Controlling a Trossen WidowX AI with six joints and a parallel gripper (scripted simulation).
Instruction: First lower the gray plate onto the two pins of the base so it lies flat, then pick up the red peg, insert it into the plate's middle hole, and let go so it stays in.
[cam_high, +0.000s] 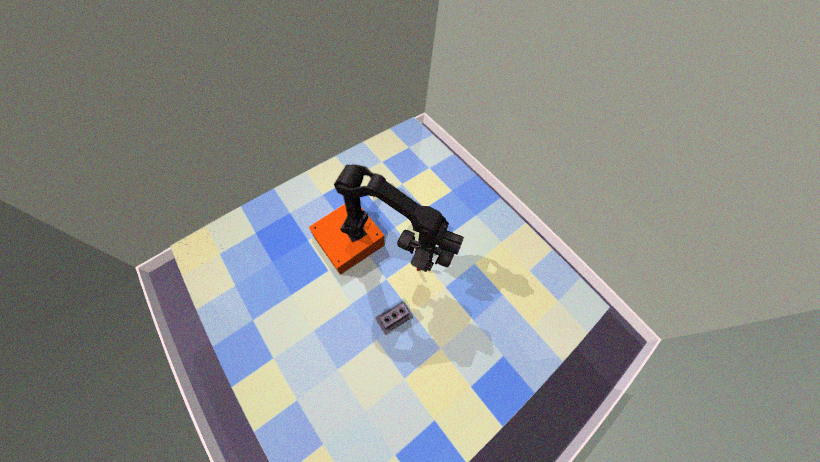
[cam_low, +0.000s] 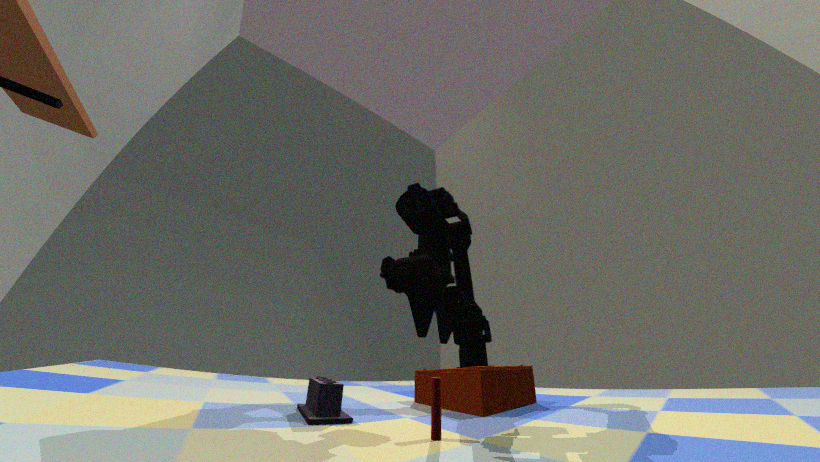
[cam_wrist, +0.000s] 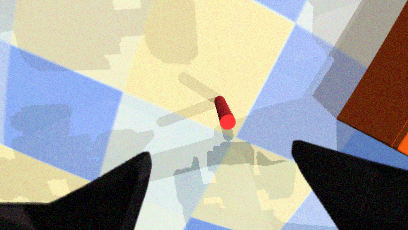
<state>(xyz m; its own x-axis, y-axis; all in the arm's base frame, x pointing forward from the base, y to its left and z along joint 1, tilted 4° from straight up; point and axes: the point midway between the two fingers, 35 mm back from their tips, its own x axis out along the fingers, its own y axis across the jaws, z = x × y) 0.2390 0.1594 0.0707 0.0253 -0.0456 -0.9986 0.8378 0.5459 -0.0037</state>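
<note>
The gray plate (cam_high: 392, 323) (cam_low: 323, 397) sits level on the base (cam_low: 329, 420), whose wider dark foot shows beneath it. The top view shows three holes along its top; the middle one looks empty. The red peg (cam_low: 436, 408) (cam_wrist: 224, 110) stands upright and free on the checkered surface; in the top view the arm mostly hides it. My gripper (cam_low: 432, 339) (cam_wrist: 222, 153) is open and empty, pointing down well above the peg. In the wrist view the peg's bright top shows between and slightly beyond the fingertips. The plate is out of the wrist view.
The orange arm mount (cam_high: 347, 241) (cam_low: 482, 390) (cam_wrist: 385, 90) stands near the peg, at the right edge of the wrist view. A pale raised rim (cam_high: 539, 223) borders the checkered surface. A brown panel (cam_low: 57, 74) is high at the upper left of the exterior view.
</note>
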